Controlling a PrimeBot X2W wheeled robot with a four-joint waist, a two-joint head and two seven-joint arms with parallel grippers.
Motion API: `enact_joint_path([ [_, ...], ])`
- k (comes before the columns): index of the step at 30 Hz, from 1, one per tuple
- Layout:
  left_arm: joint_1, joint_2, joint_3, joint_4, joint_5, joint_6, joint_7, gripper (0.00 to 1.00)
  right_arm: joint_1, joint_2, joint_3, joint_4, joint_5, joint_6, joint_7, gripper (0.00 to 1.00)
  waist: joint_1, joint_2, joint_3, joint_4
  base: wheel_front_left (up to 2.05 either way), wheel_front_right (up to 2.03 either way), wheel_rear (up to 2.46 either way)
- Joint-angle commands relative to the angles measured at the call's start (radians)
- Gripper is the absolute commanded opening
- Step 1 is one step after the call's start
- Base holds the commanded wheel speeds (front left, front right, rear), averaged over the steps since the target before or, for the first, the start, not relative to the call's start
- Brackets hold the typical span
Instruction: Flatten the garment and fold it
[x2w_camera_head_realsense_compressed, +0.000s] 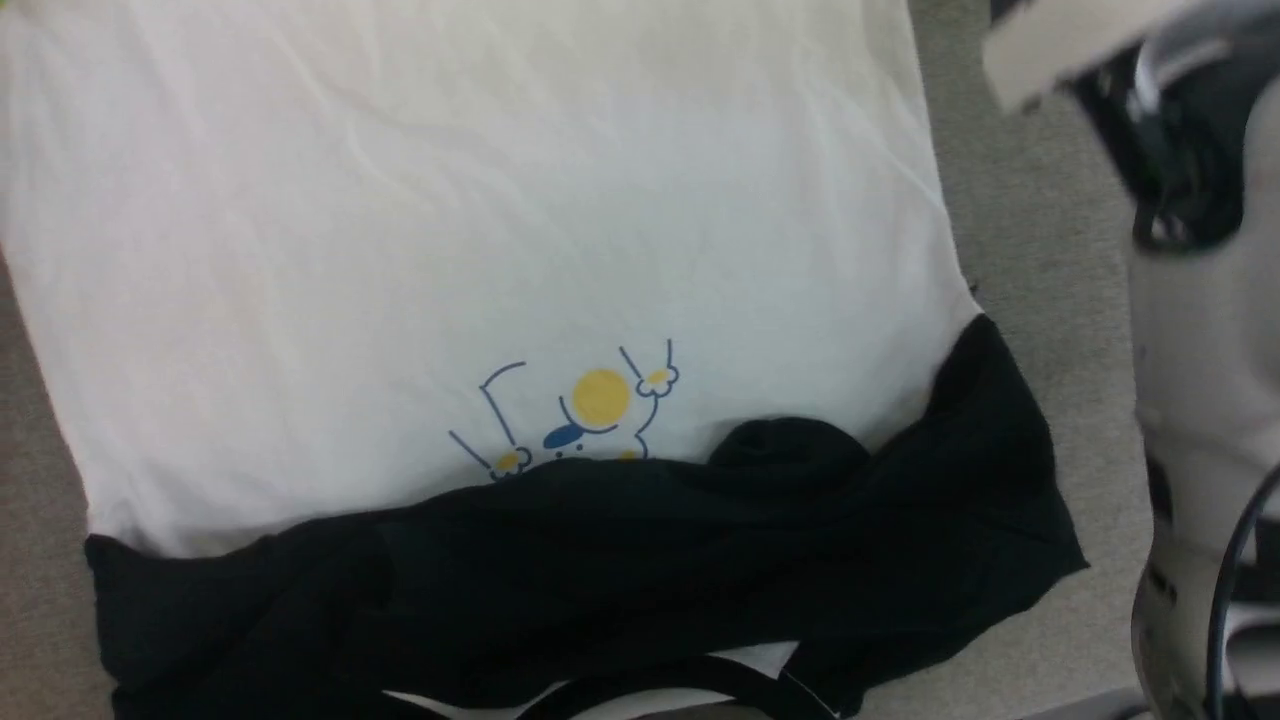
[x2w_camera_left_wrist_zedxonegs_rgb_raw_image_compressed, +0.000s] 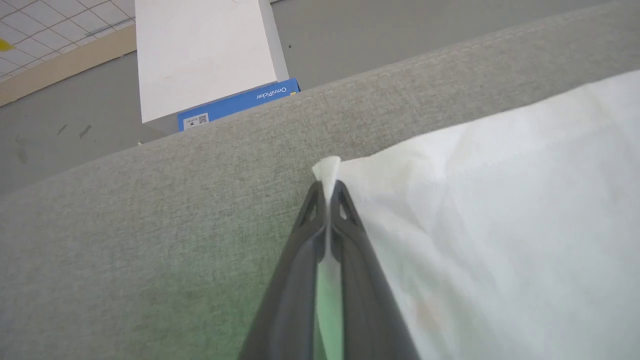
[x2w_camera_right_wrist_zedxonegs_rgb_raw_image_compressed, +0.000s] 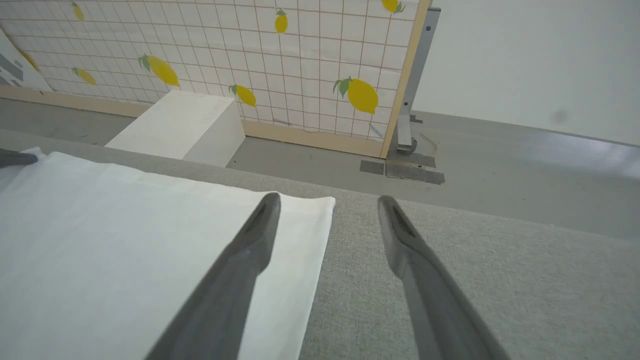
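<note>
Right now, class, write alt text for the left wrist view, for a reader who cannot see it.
The left pincer is shut on a corner of the white garment, a tuft of cloth poking past its tips. The garment lies on a grey fabric surface; beyond it, a white box and a blue box sit on the floor.

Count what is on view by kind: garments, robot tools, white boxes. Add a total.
White shirt with black sleeves and yellow-and-blue chest print: 1
Dark two-finger tools: 2, the left tool shut on the shirt's corner, the right tool open
White rectangular box on the grey floor: 1
Total: 4
</note>
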Motion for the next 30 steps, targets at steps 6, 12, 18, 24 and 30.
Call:
enact_joint_path([
  [6, -0.049, -0.090, -0.032, 0.043, -0.011, -0.028, -0.072, 0.00, -0.262, 0.028, -0.093, 0.312, -0.034, -0.002, 0.152, 1.00, -0.0001, 0.0000, 0.025, 0.108, 0.00, 0.00, 0.00],
  [12, -0.077, -0.150, -0.064, 0.070, -0.015, -0.059, -0.132, 0.00, -0.398, 0.032, -0.165, 0.515, -0.184, -0.002, 0.318, 1.00, -0.0001, 0.0000, 0.048, 0.179, 0.00, 0.00, 0.00],
  [18, -0.096, -0.191, -0.085, 0.108, -0.022, -0.085, -0.182, 0.00, -0.464, 0.035, -0.260, 0.591, -0.286, -0.002, 0.450, 1.00, -0.0001, 0.0000, 0.060, 0.223, 0.00, 0.00, 0.00],
  [24, -0.098, -0.207, -0.091, 0.147, -0.030, -0.097, -0.218, 0.00, -0.476, 0.035, -0.277, 0.604, -0.356, -0.002, 0.543, 0.00, -0.0001, 0.0000, 0.060, 0.231, 0.00, 0.00, 0.00],
  [30, -0.139, -0.187, -0.081, 0.159, 0.039, -0.084, -0.383, 0.00, -0.492, 0.035, -0.279, 0.535, -0.390, -0.002, 0.365, 0.00, -0.0001, 0.0000, 0.069, 0.219, 0.00, 0.00, 0.00],
])
